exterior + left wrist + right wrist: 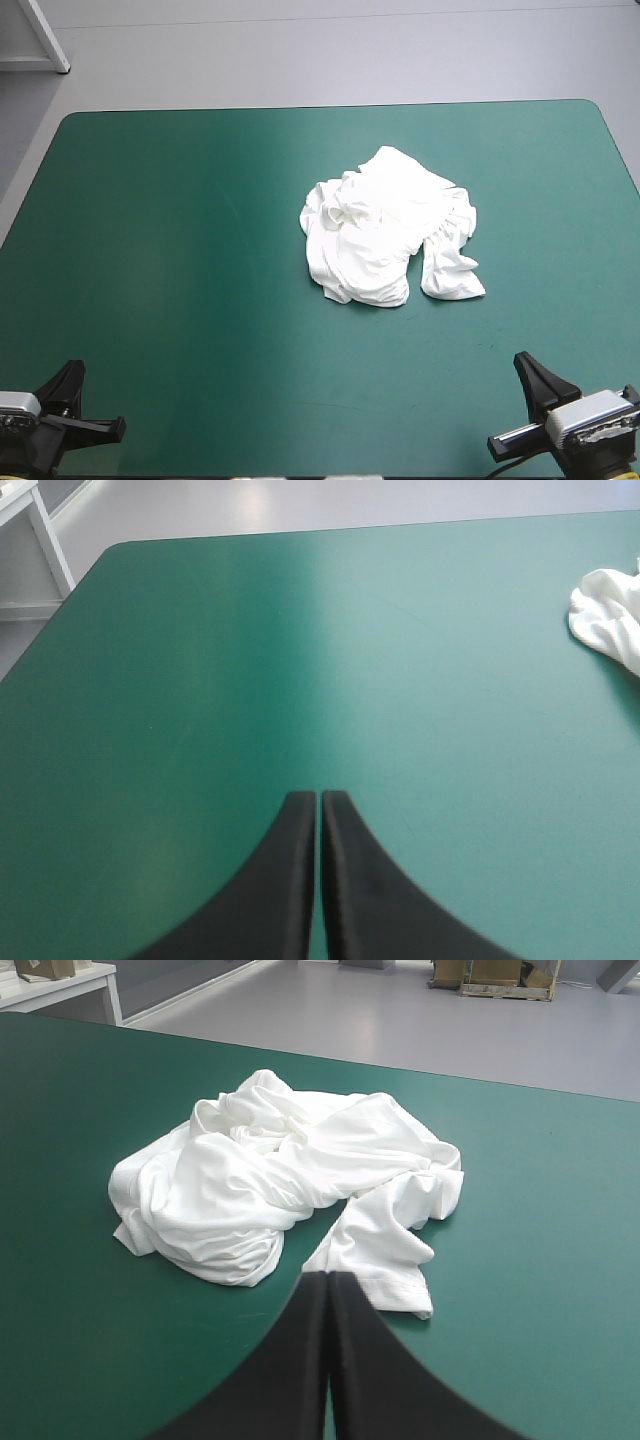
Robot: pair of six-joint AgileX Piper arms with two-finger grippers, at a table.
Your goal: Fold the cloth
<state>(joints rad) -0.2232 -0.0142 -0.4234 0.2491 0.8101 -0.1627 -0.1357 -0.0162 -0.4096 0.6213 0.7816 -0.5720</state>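
The crumpled white short-sleeved T-shirt [385,230] lies heaped right of centre on the teal-green table cover [170,260], just ahead of my right gripper [330,1278] and well apart from my left gripper [318,798]; both pairs of black fingers are pressed together, clear of the cloth

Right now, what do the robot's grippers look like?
The left gripper and the right gripper look alike: each has two broad black fingers, smooth and curved like fins, wide at the base and narrowing to a slim tip. No markings show on them.
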